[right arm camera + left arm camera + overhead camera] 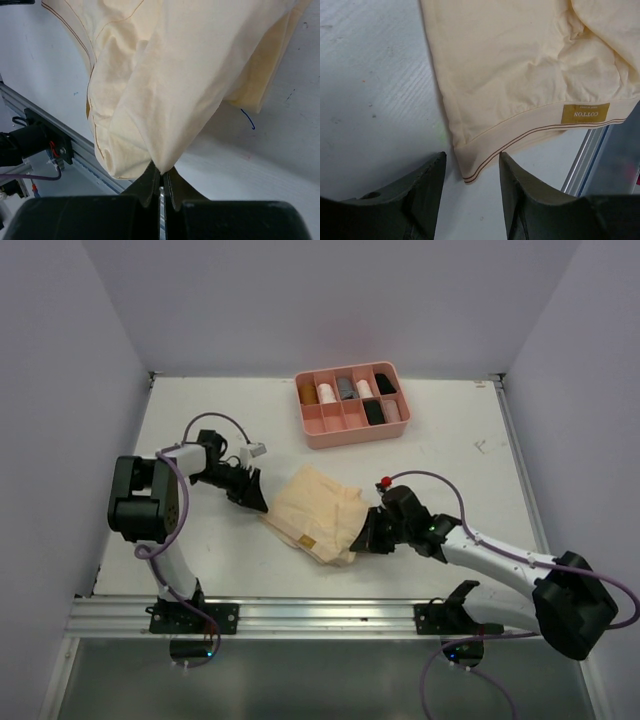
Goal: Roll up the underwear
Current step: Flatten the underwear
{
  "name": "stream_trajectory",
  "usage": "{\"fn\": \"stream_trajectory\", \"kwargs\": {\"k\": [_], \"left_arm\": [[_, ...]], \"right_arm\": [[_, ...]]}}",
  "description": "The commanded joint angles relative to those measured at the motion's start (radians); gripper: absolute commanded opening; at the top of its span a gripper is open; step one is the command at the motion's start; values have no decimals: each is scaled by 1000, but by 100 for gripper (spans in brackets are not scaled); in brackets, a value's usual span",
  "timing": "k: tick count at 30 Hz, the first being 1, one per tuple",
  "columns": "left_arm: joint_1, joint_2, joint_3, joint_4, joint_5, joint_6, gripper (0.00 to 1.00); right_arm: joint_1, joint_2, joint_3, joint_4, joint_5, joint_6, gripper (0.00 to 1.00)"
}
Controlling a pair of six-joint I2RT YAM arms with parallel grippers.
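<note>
Right tool (161, 181) pinches a fold of the pale tan underwear (315, 512); left tool (472, 159) stands half open, empty, at the waistband corner (485, 150). Advise: pin corner to tabletop (200, 420), roll evenly.

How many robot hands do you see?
2. The left hand is open beside a corner of the pale cream cotton underwear; the right hand is shut on its fold.

You have a pink divided tray (350, 438) at the far side of the white tabletop (460, 450), slightly right of centre. Its compartments hold small rolled bundles (345, 388) in brown, white, grey and black. An aluminium rail (320, 617) runs along your near edge. A short blue pen mark (248, 120) shows on the tabletop.
</note>
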Motion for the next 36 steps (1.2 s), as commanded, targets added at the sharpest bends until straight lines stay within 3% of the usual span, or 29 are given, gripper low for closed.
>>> {"fn": "stream_trajectory", "kwargs": {"k": [1,4,5,8,9,10,18,22,29,32,36], "left_arm": [[-31,49,7,22,-26,-27,50],[-60,69,16,28,-11,-56,38],[-63,77,16,34,-9,-87,28],[-65,106,30,57,12,-145,15],[-65,120,51,56,17,-158,2],[-65,121,62,56,27,-168,0],[-63,5,192,84,92,-250,0],[-65,24,323,160,122,-369,0],[-66,118,669,388,159,-696,0],[-66,95,749,346,185,-683,0],[-59,0,696,159,192,-483,0]], "right_arm": [[-2,-42,8,-40,16,5,0],[-7,-70,11,-60,40,5,0],[-16,-75,16,-67,42,1,0],[-40,-72,40,-74,40,-8,0],[-48,-65,52,-81,40,-17,0],[-54,-65,65,-87,42,-25,0],[-266,-102,213,-216,14,-118,0],[-384,17,336,-224,-35,-190,0],[-499,266,774,-270,-122,-259,0],[-507,295,907,-333,-142,-278,0],[-507,229,844,-347,-208,-247,0]]}}
